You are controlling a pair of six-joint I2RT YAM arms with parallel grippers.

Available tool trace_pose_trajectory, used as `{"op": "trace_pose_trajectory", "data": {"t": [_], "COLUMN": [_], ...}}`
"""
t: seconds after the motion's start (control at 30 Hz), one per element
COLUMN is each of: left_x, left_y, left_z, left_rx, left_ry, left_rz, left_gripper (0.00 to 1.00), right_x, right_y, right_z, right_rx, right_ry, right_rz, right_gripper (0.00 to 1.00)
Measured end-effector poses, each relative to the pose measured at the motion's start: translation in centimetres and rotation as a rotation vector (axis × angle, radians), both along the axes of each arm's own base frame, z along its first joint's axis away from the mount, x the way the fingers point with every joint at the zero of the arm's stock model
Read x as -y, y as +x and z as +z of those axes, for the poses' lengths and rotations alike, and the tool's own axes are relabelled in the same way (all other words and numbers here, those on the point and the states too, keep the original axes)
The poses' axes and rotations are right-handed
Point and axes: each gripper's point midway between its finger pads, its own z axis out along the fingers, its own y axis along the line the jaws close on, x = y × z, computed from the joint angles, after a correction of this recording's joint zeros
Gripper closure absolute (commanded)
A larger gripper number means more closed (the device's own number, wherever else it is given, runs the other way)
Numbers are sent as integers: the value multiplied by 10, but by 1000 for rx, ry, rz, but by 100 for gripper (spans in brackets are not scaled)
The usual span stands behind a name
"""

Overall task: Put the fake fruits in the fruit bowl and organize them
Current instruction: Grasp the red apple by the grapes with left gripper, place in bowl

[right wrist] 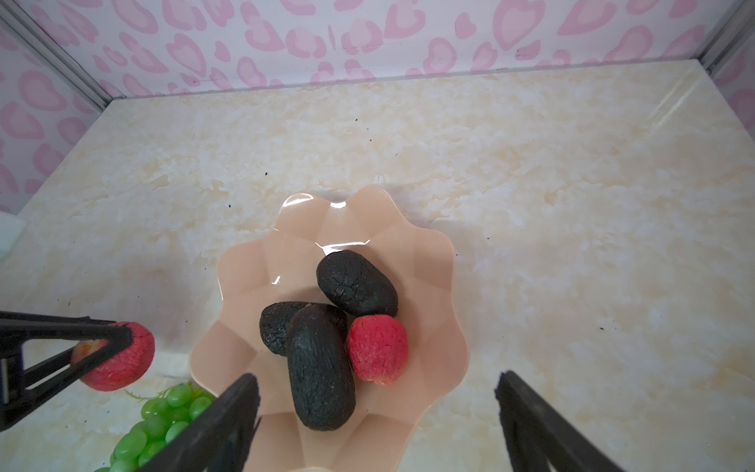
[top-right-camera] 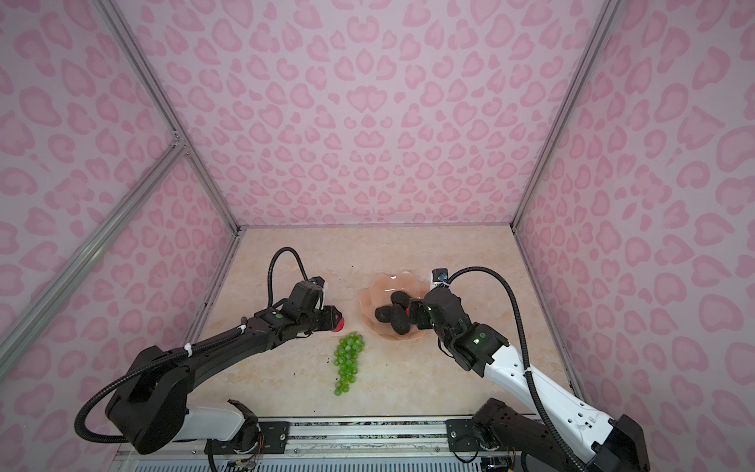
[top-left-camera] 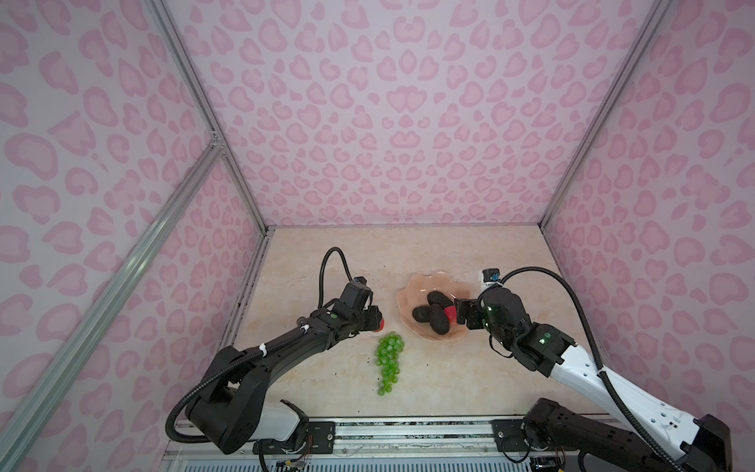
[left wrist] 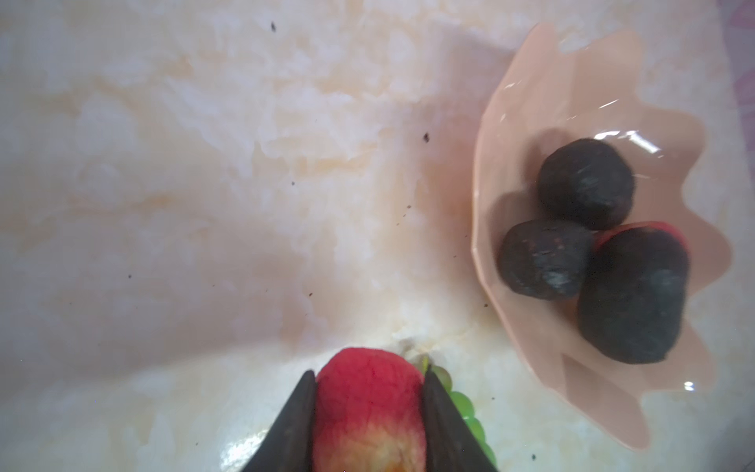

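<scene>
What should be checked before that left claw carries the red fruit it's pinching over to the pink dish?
1. Grip: the left gripper pinches the red fruit on both sides. Ok.
2. Fruit lifted off the table: ok.
3. Room in the fruit bowl: there is a bare patch beside the three avocados and the second red fruit. Ok.
4. Right gripper out of the way: it hangs open over the bowl's rim. Probably not ok.
5. Grapes clear of the path: they lie close beside the bowl. Cannot tell.

Peach bowl (right wrist: 286, 253), blk avocados (right wrist: 355, 286), grn grapes (top-left-camera: 390, 359)
</scene>
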Motion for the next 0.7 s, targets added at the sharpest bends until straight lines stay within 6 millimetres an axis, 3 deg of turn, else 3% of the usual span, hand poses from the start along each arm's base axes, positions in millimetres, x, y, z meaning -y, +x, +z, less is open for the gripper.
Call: {"op": "trace_pose_trajectory", "data": {"t": [0.17, 0.27, 0.43, 0.7], "left_x": [32, 60, 100, 137], "left_y": [34, 56, 86, 90], "left_z": [49, 57, 49, 6], "left_rx": [99, 115, 111, 32], "left_ry": [-55, -60, -56, -23], "left_rz": [-47, -94, -166, -240], "left_gripper": [61, 60, 60, 50], "right_x": [4, 6, 11, 16], "right_y": [-2, -4, -11, -18], "right_z": [-9, -11, -13, -19], "right_rx": [-20, -24, -23, -31], "right_ry": [7, 16, 39, 57], "right_rz": [-14, -19, -32, -47], "right_gripper": [10, 10, 10, 11]}}
